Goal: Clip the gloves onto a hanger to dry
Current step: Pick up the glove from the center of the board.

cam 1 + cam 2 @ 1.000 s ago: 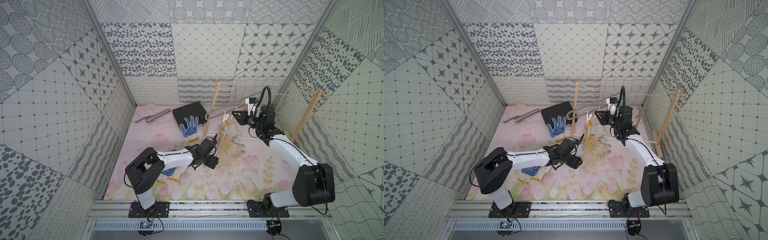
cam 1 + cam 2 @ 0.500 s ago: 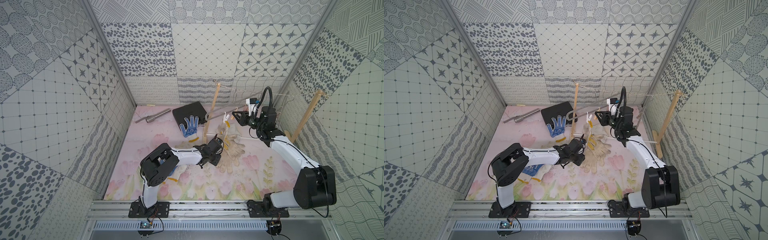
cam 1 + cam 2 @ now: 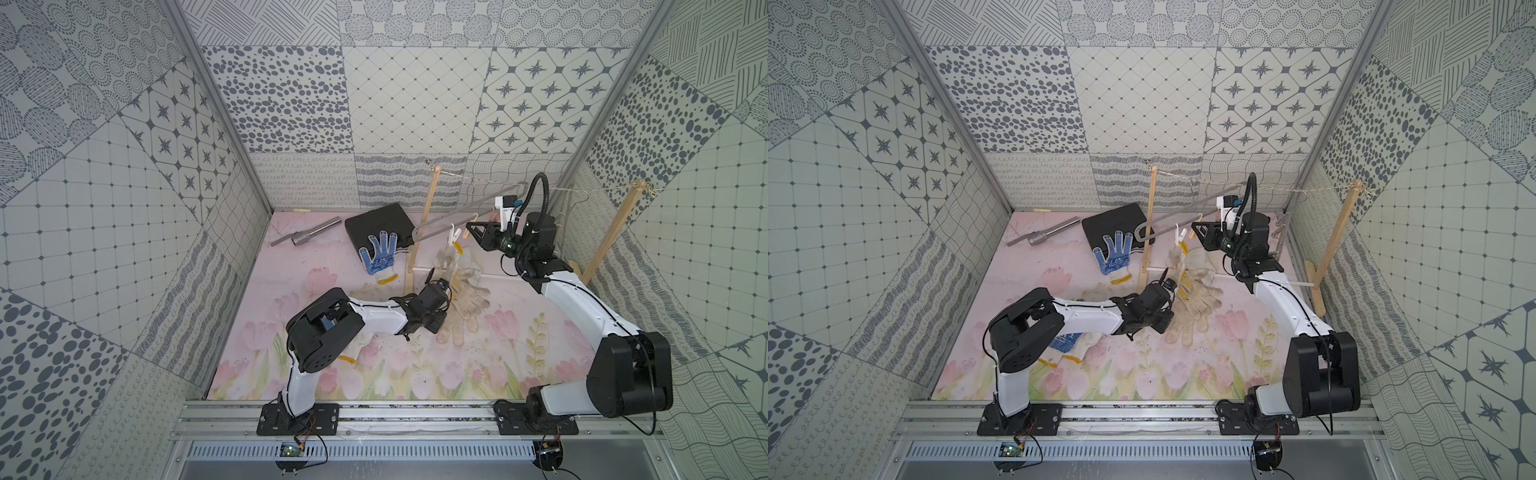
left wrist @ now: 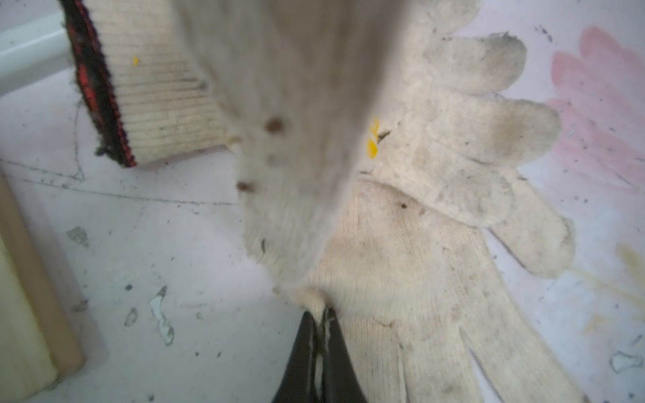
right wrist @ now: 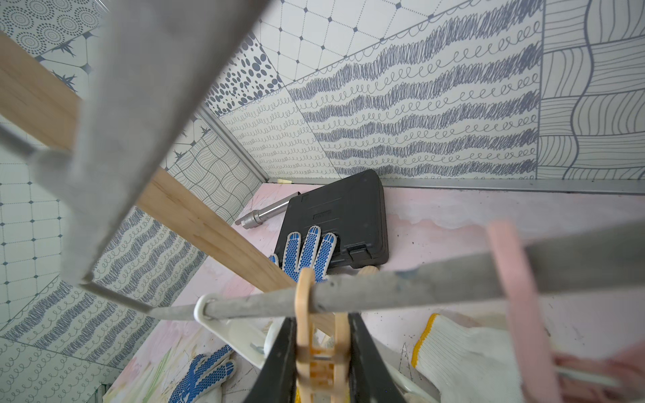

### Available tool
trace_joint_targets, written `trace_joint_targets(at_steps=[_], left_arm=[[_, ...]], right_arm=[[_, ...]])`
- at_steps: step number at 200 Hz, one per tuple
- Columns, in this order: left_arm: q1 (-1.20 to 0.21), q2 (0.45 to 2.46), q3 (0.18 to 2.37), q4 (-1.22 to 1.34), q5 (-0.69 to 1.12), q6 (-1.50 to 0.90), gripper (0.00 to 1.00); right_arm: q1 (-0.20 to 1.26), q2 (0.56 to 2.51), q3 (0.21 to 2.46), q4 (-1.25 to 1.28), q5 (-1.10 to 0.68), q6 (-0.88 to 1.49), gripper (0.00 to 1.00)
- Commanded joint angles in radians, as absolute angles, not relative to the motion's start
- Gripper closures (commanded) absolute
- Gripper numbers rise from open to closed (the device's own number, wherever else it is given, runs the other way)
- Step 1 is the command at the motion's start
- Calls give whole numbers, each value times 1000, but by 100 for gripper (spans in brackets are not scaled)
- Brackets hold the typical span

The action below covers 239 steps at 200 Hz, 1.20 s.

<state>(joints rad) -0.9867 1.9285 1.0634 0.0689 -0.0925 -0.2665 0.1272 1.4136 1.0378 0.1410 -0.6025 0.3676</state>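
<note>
Right wrist view: one grey hanger (image 5: 419, 288) crosses the central post (image 5: 195, 216) and carries three pegs: white peg (image 5: 234, 329), orange peg (image 5: 303, 300), pink peg (image 5: 513, 272). Right gripper (image 5: 320, 319) is clenched on the orange peg. Both top views add a second post (image 3: 611, 232), well right of the central one. Two blue-dotted gloves: one (image 3: 380, 251) just left of that post, one (image 3: 1064, 343) under the left arm. Cream heap (image 3: 467, 291) lies just right of it. Only the left wrist view shows the left gripper (image 4: 319, 314) clamped on a cream glove (image 4: 310, 295).

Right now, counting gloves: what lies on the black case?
A blue-dotted glove lies fingers-first over an edge of the black case, cuff on the table. The shut case hides its inside.
</note>
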Motion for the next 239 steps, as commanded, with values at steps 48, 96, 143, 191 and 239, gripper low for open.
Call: trace_joint_targets(at_steps=[48,96,143,191,239], left_arm=[[-926,1531,728,-242,-190,-388,100],[-883,1306,699,-498,-376,-550,100],[-813,1204,739,-584,-401,-542,32],[-813,1310,827,-323,-113,-447,28],[-813,1494,974,-221,-5,-438,31]], right_arm=[[118,1411,1041,232,-626,387,83],[118,1434,1042,258,-633,419,84],[118,1424,1040,253,-636,419,84],[120,1414,1031,253,-635,417,84],[119,1409,1028,254,-635,415,84]])
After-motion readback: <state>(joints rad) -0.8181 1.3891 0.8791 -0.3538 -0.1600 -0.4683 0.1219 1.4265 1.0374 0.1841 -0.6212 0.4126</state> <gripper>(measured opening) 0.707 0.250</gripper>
